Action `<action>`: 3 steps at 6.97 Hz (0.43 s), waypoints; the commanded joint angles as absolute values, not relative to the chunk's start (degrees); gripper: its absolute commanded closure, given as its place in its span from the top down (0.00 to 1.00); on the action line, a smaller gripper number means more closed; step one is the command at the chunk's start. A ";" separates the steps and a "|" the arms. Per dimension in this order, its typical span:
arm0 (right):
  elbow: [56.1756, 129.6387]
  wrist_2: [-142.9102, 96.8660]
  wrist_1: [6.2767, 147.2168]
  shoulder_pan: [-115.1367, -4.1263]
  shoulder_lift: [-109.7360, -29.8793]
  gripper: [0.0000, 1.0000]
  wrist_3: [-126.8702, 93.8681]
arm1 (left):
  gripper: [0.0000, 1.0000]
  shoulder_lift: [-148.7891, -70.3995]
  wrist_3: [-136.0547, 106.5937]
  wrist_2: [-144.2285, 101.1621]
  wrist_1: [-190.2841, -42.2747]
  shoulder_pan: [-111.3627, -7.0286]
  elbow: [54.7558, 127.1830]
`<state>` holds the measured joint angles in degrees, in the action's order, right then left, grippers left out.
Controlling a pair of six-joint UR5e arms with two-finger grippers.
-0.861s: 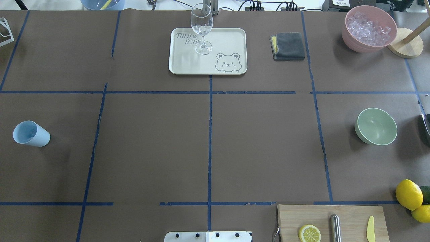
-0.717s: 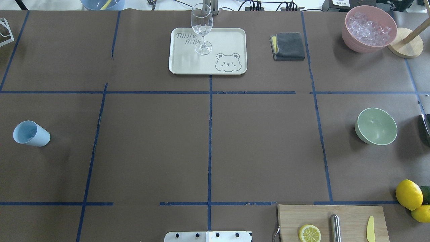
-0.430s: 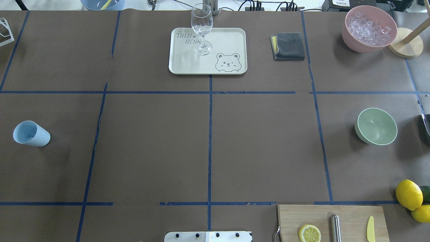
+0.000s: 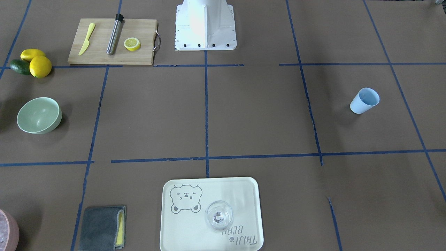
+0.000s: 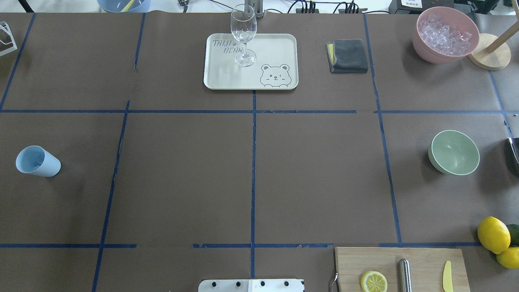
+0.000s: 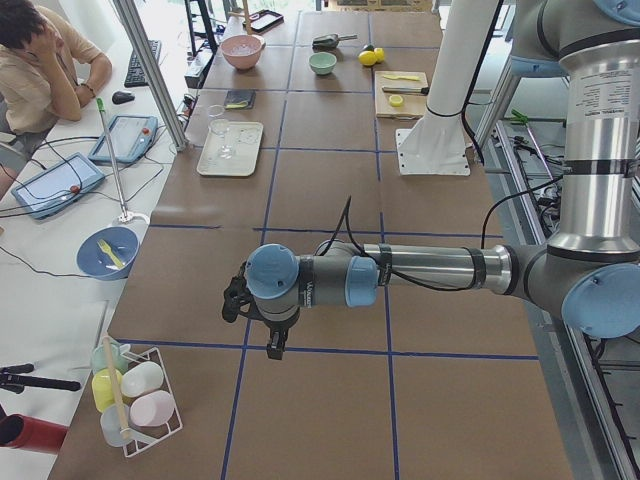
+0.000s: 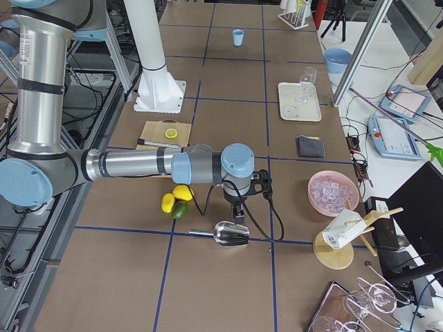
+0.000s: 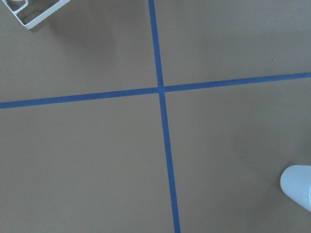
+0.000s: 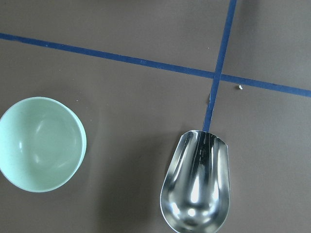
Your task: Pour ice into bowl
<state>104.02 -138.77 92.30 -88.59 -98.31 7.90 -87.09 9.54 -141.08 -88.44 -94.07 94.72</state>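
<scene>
The pale mint-green bowl [image 5: 454,152] stands empty at the table's right side; it also shows in the front view [image 4: 38,115] and the right wrist view [image 9: 42,143]. Clear ice cubes [image 5: 445,34] fill the pink container [image 5: 425,50] at the far right. An empty metal scoop [image 9: 197,187] lies on the table beside the bowl. My right gripper [image 7: 237,211] hangs high above the table. My left gripper [image 6: 272,346] points down over bare table near a light blue cup [image 8: 297,187]. I cannot tell whether either gripper is open or shut.
The light blue cup [image 5: 38,161] stands at the left. A cream tray [image 5: 275,48] with a wine glass [image 5: 243,34] is at the back middle, next to a grey cloth [image 5: 348,55]. A cutting board [image 5: 421,259] and lemons [image 5: 493,234] are at the near right.
</scene>
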 commanded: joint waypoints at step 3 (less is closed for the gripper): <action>103.27 -146.57 91.41 -81.16 -98.27 1.00 7.30 | 1.00 -86.14 9.75 -141.15 -88.50 -92.73 96.24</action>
<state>103.38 -143.14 91.80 -84.50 -98.48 7.62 -86.63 9.70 -141.21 -88.46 -93.50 96.00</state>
